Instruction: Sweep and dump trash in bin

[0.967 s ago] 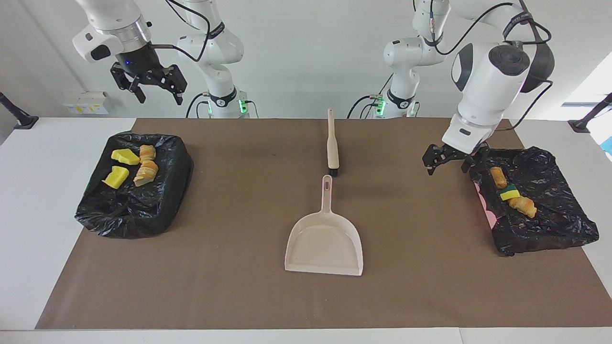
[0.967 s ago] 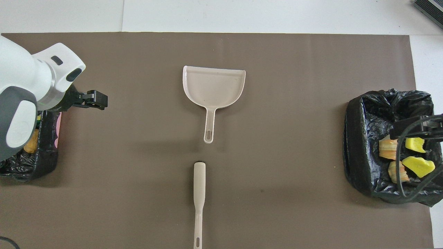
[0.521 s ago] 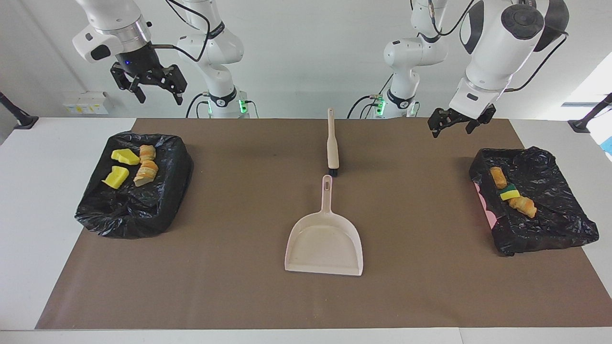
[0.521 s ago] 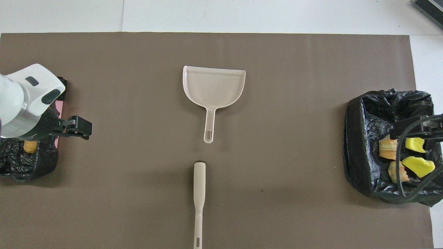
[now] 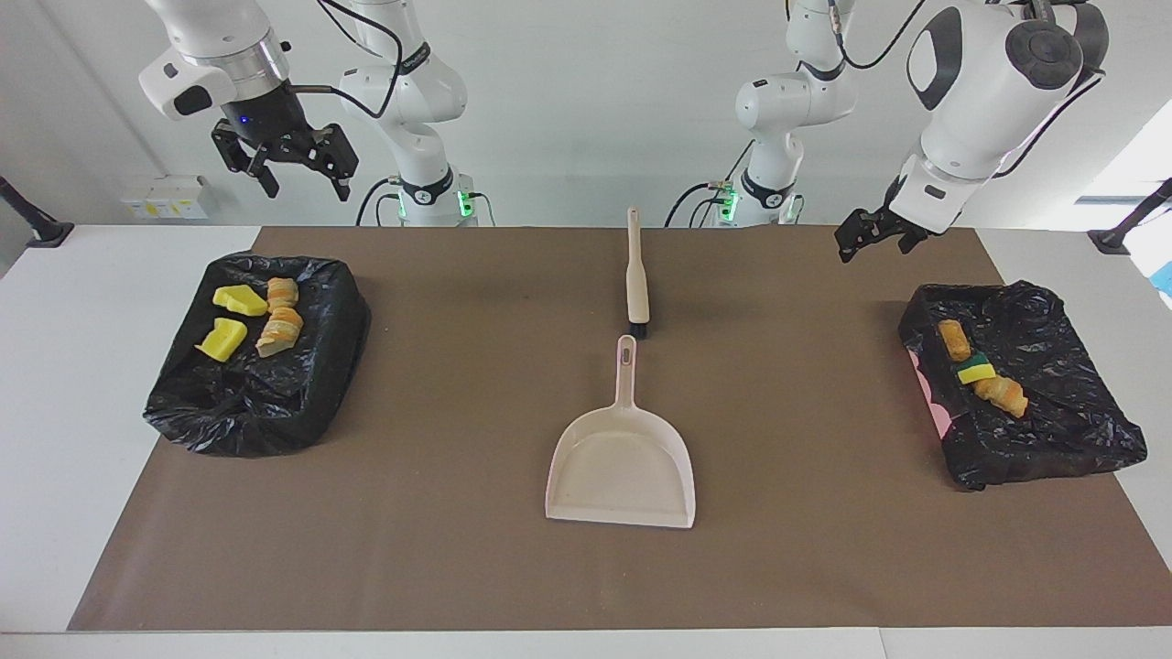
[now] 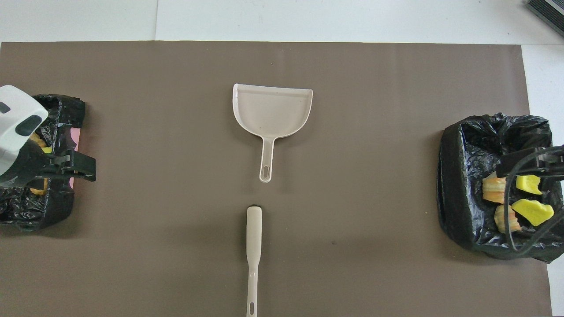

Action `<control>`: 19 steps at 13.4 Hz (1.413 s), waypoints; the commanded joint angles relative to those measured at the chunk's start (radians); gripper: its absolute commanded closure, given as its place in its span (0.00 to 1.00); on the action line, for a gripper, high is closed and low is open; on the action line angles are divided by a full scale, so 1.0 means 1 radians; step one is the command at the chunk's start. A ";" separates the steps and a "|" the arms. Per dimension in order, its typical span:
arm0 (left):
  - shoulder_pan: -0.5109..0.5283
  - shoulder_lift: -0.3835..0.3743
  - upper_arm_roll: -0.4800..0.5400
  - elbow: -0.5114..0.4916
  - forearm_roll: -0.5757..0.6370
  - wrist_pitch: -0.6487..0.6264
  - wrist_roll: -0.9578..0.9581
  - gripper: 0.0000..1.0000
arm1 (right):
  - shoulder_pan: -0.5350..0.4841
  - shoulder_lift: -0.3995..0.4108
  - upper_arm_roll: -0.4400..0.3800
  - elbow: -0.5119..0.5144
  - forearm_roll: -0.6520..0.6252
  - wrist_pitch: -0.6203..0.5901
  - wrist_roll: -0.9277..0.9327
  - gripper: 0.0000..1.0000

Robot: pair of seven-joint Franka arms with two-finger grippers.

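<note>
Both grippers are raised and hold nothing. The left gripper [image 5: 872, 240] hangs with fingers spread above the mat beside the bin [image 5: 1080, 403] at its end of the table. The right gripper [image 5: 291, 163], fingers also spread, hangs high over the robot-side edge of the second bin [image 5: 302, 403].

All visible trash already lies in the liners, below each gripper's fingertips. Under the right gripper: two yellow sponge chunks [image 5: 229, 316] and two tan bread-like lumps [image 5: 280, 320]. Under the left gripper: orange-brown lumps [image 5: 1000, 394] with one yellow-green sponge [image 5: 976, 371] between them, strung in a line.

No scraps are seen on the mat [image 5: 458, 549]. The dustpan [image 5: 621, 471] and brush [image 5: 636, 275] lie between the grippers, handles in line, pointing toward the robots. Judgement: task looks complete, so no grasp is pending.
</note>
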 commanded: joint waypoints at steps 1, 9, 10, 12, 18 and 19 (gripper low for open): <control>0.003 -0.051 0.006 -0.013 -0.019 -0.004 0.012 0.00 | -0.006 -0.016 0.000 -0.017 0.020 0.003 0.002 0.00; -0.224 0.007 0.261 0.146 -0.023 -0.008 0.109 0.00 | -0.006 -0.016 0.000 -0.017 0.020 0.003 0.002 0.00; -0.218 0.033 0.259 0.174 -0.025 -0.014 0.110 0.00 | -0.006 -0.016 0.000 -0.017 0.020 0.003 0.002 0.00; -0.218 0.070 0.258 0.232 -0.025 -0.016 0.109 0.00 | -0.006 -0.016 0.000 -0.017 0.020 0.003 0.002 0.00; -0.216 0.047 0.264 0.214 -0.016 -0.042 0.167 0.00 | -0.006 -0.016 0.000 -0.017 0.020 0.003 0.002 0.00; -0.202 0.047 0.264 0.211 -0.016 -0.036 0.178 0.00 | -0.006 -0.016 0.000 -0.017 0.020 0.003 0.002 0.00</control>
